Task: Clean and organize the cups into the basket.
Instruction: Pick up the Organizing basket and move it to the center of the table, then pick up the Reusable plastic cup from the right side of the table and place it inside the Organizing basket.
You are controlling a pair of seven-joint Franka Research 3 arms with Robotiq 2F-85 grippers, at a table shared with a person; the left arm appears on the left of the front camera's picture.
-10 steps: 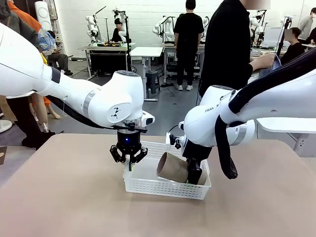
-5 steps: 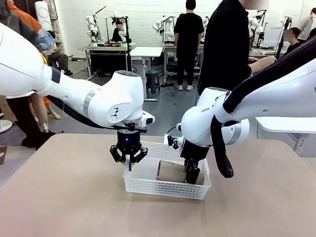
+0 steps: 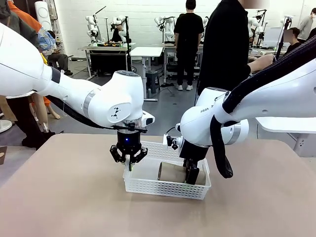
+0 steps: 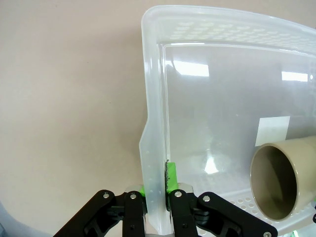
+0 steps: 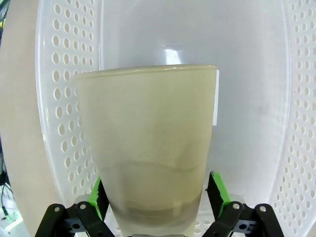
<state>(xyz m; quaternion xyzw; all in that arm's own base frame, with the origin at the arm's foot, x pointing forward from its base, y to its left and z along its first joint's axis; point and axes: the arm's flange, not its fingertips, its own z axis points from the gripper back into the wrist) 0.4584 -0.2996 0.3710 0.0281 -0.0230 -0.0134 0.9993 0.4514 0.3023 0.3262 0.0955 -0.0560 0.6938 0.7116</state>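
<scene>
Nearest me, my left gripper [image 3: 129, 160] is clamped on the left end wall of the white basket [image 3: 165, 190], one pad inside and one outside. A brown paper cup [image 3: 173, 172] lies on its side on the basket floor. My right gripper [image 3: 191, 175] straddles its base, pads spread just clear of it. Beyond the table [image 3: 59, 197] stands a person [image 3: 227, 49] in black.

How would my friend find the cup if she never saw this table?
Look at the tan table, then the white basket with holey sides in its middle. Inside it, on the right arm's side, a brown paper cup lies on its side between the open fingers of the right gripper. It is the one brown thing in all that white.
</scene>
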